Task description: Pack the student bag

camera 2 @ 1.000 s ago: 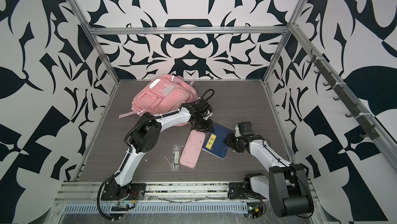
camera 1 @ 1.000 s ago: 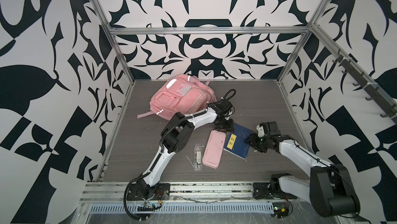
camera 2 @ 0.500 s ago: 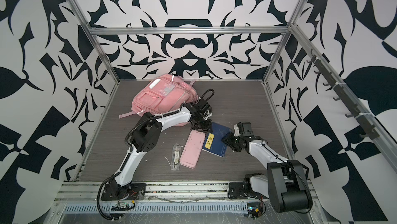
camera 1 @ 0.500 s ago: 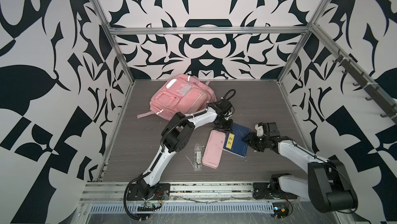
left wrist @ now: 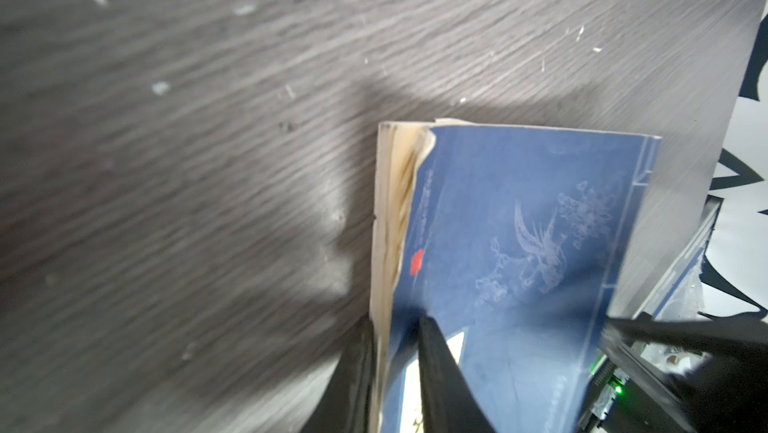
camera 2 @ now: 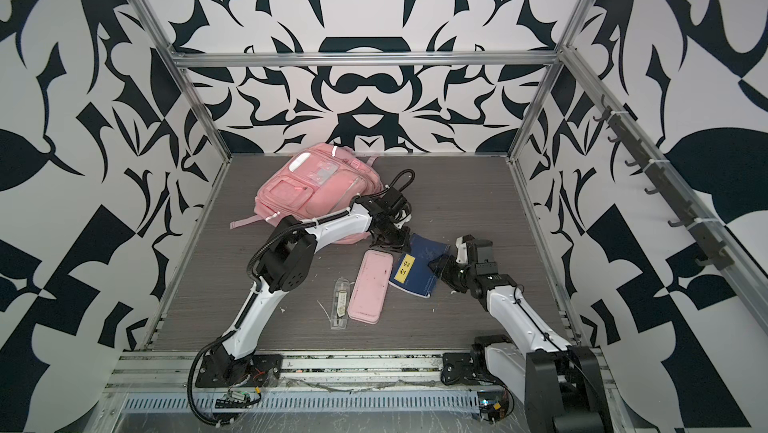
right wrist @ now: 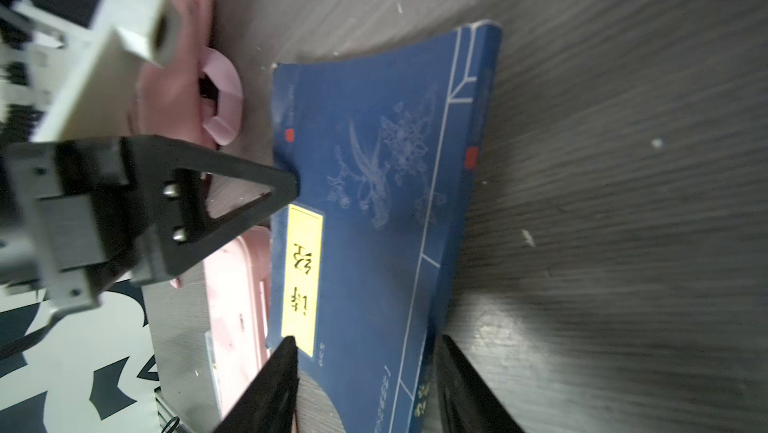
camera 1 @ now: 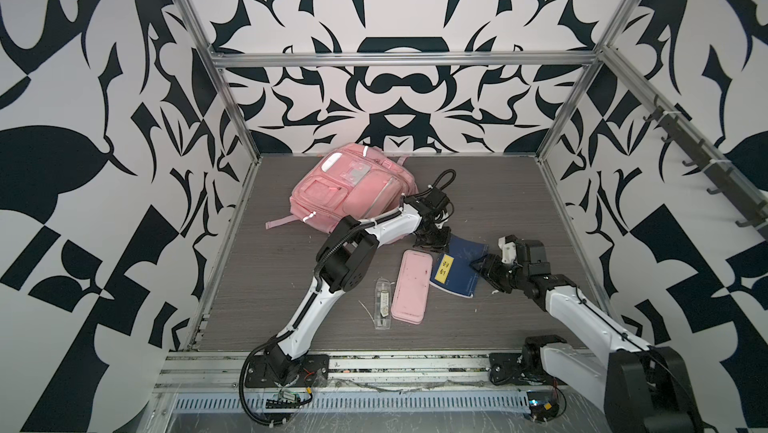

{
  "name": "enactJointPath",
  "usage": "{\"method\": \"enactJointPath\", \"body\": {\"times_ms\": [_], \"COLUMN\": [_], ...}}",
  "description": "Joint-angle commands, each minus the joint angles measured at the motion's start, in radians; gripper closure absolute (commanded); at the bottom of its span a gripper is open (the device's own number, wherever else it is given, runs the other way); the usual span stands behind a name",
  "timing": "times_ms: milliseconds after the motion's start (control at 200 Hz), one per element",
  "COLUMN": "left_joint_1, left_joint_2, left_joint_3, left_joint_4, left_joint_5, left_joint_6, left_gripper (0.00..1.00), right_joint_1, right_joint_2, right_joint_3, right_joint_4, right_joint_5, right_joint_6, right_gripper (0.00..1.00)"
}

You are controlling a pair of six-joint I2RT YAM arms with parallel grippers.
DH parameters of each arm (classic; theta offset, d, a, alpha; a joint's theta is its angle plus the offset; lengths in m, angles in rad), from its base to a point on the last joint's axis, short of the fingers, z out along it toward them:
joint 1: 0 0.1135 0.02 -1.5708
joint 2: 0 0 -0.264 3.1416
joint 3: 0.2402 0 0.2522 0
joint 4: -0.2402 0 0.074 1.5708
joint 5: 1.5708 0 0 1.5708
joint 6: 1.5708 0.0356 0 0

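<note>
- student bag (camera 1: 332,198): pink cloth, soft, matt; clear glossy plastic panel; shiny silver strips.
- blue book (left wrist: 519,210): paper cover, matt, faint pale print; page edges yellowed, one corner frayed.
- pencil case (camera 1: 410,285): pink, smooth, looks like plastic, slight sheen.
- packet (camera 1: 382,304): clear glossy plastic.
- table (camera 1: 498,202): grey wood-grain, matt, flecked with white specks.
- frame bar (camera 1: 399,60): bare metal, satin.
- left gripper (left wrist: 395,323): black, matt, looks like hard plastic.
</note>
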Motion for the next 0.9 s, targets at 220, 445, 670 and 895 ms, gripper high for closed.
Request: {"method": "enactJointPath", "body": {"times_ms": [220,445,670,895], "left_joint_1": [-0.015,-0.014,-0.017,-0.025], "left_joint_2": [0.061,0.042,0.038,0.036], "left_joint_3": [-0.002,-0.034,-0.043,-0.037], "left_joint_4": [-0.003,0.000,-0.007,-0.022], "left_joint_5": [0.061,0.039,0.000,-0.043], "left_joint_6": [-0.037,-0.036,-0.028,-0.024], "left_gripper": [0.77,0.77,0.77,0.77], "right_joint_1": [0.004,0.004,0.005,0.004], "right_joint_2": [-0.027,-0.038,-0.046,0.022], "right_joint_3": [0.005,0.068,0.042,0.015], "right_joint_4": [0.120,-0.160,-0.226,-0.148], "right_joint_5": [-0.062,0.097,0.167,0.142], "right_joint_6": [0.035,-0.036,-0.034,-0.031], "right_gripper": [0.45,0.43,0.38,0.38]}}
